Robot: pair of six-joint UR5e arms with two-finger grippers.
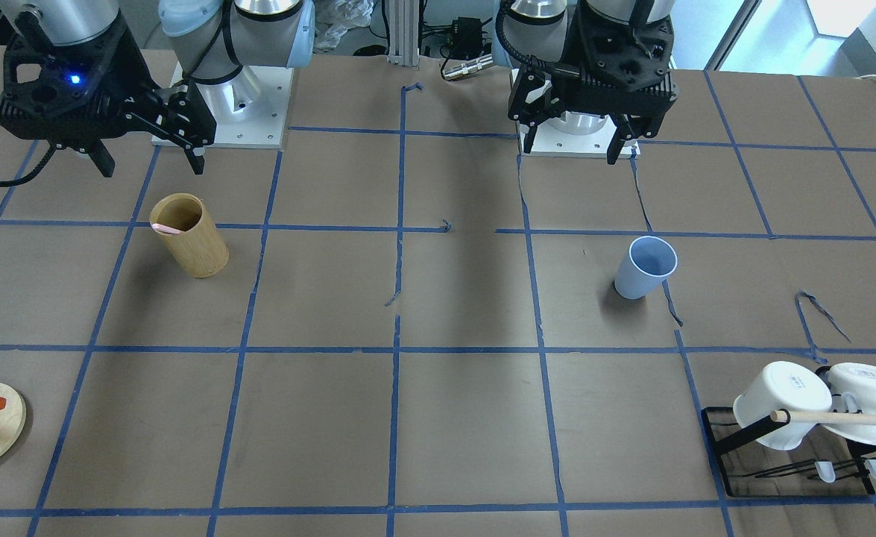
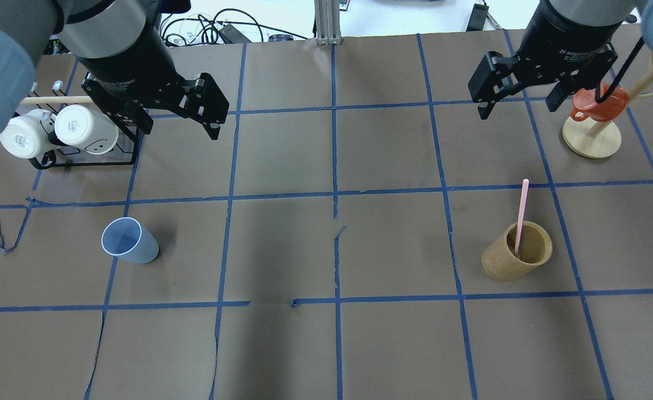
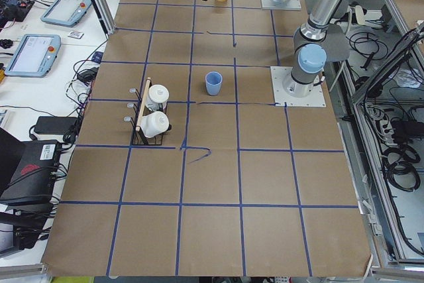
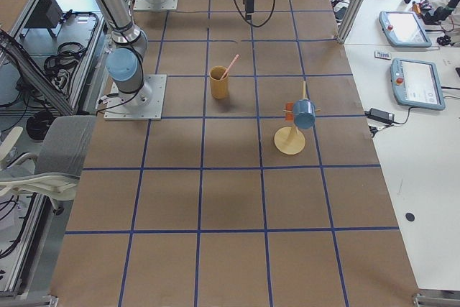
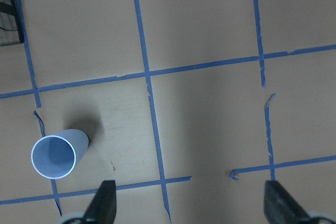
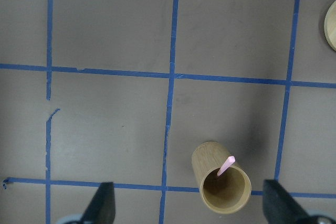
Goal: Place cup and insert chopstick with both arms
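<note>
The light-blue cup (image 2: 129, 240) stands upright on the table's left half; it also shows in the front view (image 1: 645, 267) and the left wrist view (image 5: 55, 156). One pale-pink chopstick (image 2: 521, 214) leans inside a tan bamboo cylinder (image 2: 517, 251) on the right half, also seen in the right wrist view (image 6: 226, 166). My left gripper (image 2: 176, 119) hangs open and empty, high above and beyond the cup. My right gripper (image 2: 518, 106) hangs open and empty, high above and beyond the bamboo cylinder.
A black rack with two white mugs (image 2: 59, 133) and a long wooden rod stands at the far left. A round wooden stand (image 2: 591, 139) with an orange cup (image 2: 598, 104) stands at the far right, close to my right gripper.
</note>
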